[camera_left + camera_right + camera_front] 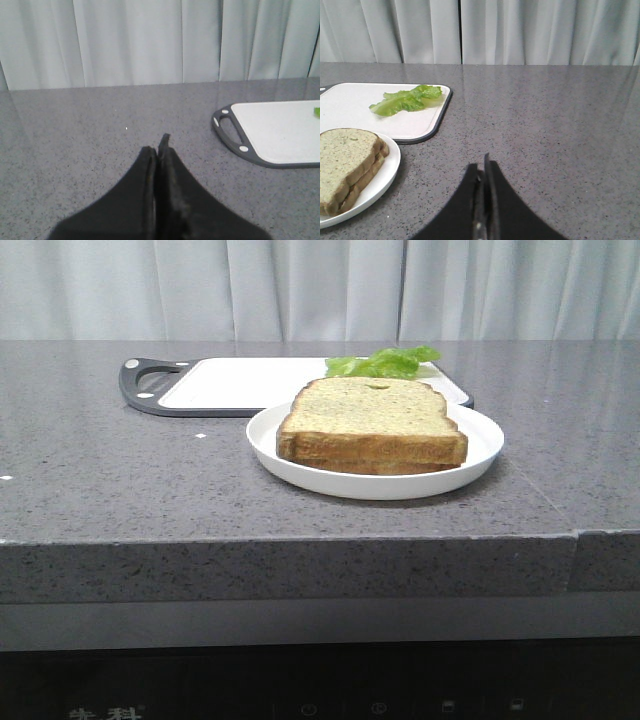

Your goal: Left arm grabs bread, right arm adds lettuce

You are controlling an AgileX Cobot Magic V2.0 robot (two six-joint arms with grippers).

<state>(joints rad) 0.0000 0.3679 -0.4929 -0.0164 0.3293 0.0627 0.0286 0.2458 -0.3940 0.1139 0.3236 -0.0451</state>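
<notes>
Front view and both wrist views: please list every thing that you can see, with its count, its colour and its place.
Bread: two slices, tan with brown crust, stacked on the plate.
Plate: one, white, on the counter in front of the cutting board.
Lettuce: one leaf, bright green, on the board's right end.
Cutting board: one, white with dark rim and handle, behind the plate.
Counter: one, grey speckled.
Curtain: pale, behind the counter.
Left gripper: black, shut, empty, over bare counter.
Right gripper: black, shut, empty, right of the plate.
</notes>
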